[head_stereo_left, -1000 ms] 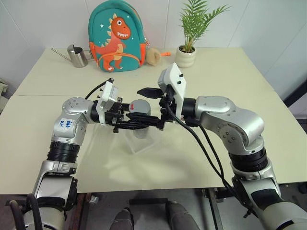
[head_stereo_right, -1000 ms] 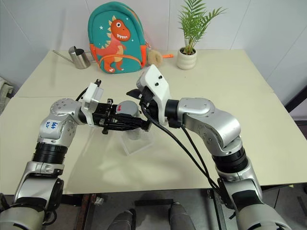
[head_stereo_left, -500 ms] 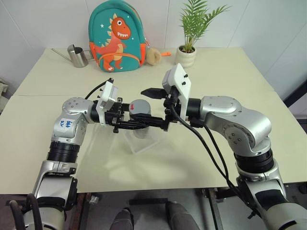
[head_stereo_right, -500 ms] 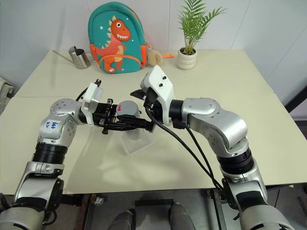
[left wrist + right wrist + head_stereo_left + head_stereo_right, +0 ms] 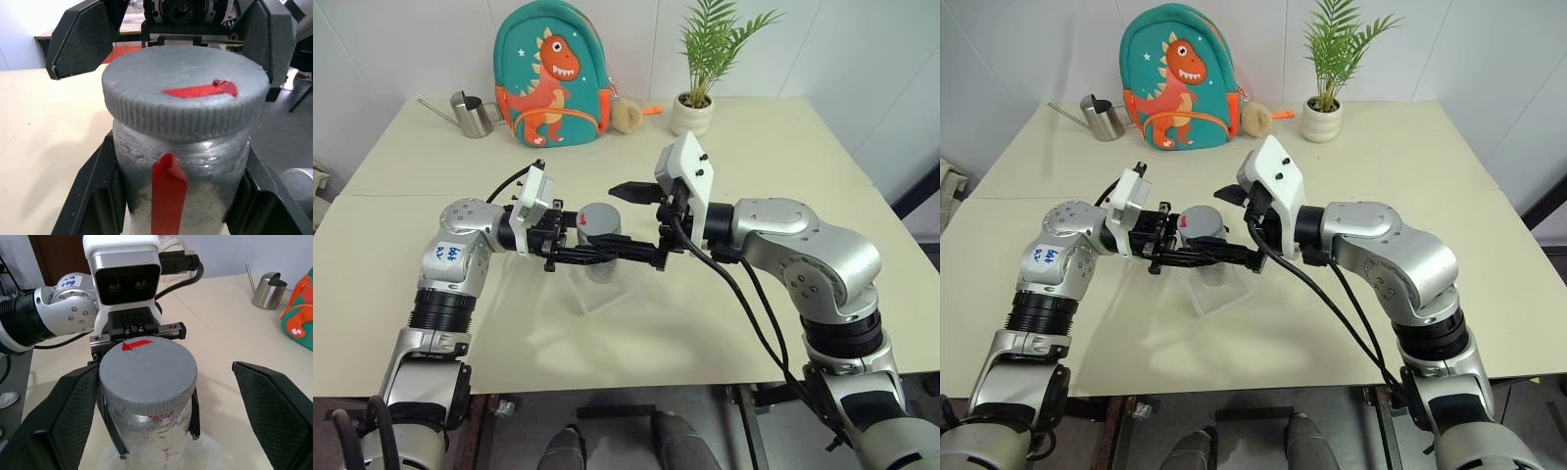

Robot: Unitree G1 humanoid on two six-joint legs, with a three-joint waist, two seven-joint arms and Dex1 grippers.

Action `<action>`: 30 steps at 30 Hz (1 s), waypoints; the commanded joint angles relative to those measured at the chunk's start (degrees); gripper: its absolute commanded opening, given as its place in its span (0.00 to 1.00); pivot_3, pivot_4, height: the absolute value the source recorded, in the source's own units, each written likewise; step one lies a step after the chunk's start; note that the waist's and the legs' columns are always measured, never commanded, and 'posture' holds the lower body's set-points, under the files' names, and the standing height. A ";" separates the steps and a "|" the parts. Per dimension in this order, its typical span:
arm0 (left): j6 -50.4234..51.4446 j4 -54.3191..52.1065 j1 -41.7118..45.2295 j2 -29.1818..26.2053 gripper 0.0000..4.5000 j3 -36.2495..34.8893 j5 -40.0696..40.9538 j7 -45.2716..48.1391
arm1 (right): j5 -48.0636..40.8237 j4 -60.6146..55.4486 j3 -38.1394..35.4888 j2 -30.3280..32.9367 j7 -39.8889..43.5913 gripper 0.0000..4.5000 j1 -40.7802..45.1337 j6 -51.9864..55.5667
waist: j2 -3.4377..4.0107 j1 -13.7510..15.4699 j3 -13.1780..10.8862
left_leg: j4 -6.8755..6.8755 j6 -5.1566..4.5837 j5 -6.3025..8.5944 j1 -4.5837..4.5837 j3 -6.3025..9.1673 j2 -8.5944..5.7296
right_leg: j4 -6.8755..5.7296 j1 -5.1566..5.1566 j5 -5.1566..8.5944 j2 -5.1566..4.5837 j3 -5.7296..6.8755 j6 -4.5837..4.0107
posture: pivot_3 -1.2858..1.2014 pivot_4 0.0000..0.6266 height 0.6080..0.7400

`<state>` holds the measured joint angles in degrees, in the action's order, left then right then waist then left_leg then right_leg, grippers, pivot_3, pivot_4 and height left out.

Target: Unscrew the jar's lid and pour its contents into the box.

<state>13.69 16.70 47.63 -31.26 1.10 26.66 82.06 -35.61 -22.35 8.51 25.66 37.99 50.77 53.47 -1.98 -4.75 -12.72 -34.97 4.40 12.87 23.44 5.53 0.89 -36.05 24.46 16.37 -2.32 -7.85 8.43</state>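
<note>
My left gripper (image 5: 590,257) is shut on the jar (image 5: 182,193), holding it upright by its cloudy body, which bears a strip of red tape. The grey ribbed lid (image 5: 187,100) sits on top with a red tape mark. The jar hangs just above the clear box (image 5: 605,292) on the table. My right gripper (image 5: 634,224) faces it from the other side and is open. Its two black fingers (image 5: 273,401) stand wide on either side of the lid without touching it. The contents cannot be made out through the jar's wall.
At the table's (image 5: 724,323) far edge stand a steel watering can (image 5: 470,115), a teal dinosaur backpack (image 5: 551,73), a tan plush toy (image 5: 626,116) and a potted plant (image 5: 693,110). A seam crosses the table on the left.
My right forearm and wrist have swung a little to the right, while the open fingers stay beside the lid. The left gripper and the jar have kept still.
</note>
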 commanded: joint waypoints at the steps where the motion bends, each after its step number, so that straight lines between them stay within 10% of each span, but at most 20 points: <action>1: -0.64 -0.65 1.02 -0.25 0.45 -0.62 0.21 0.28 | -0.77 -2.38 -1.94 0.68 -0.12 0.99 0.01 -0.06 | 0.00 0.00 0.00 | 0.00 0.00 0.00 0.00 0.00 0.00 | 0.00 0.00 0.00 0.00 0.00 0.00 | 0.52 0.24 1.00; 30: -0.93 -0.88 0.62 0.02 0.45 -0.02 -0.06 0.73 | -2.93 -4.37 -1.86 0.91 -0.74 0.99 0.43 1.15 | 0.00 0.00 0.00 | 0.00 0.00 0.00 0.00 0.00 0.00 | 0.00 0.00 0.00 0.00 0.00 0.00 | 0.52 0.24 1.00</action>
<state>13.66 16.70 47.63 -31.25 1.18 26.62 82.34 -37.79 -25.67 8.17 27.04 37.67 49.83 55.18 -1.98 -4.75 -12.72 -34.97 4.40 12.87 23.44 5.53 0.89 -36.05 24.46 16.37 -2.32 -7.85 8.43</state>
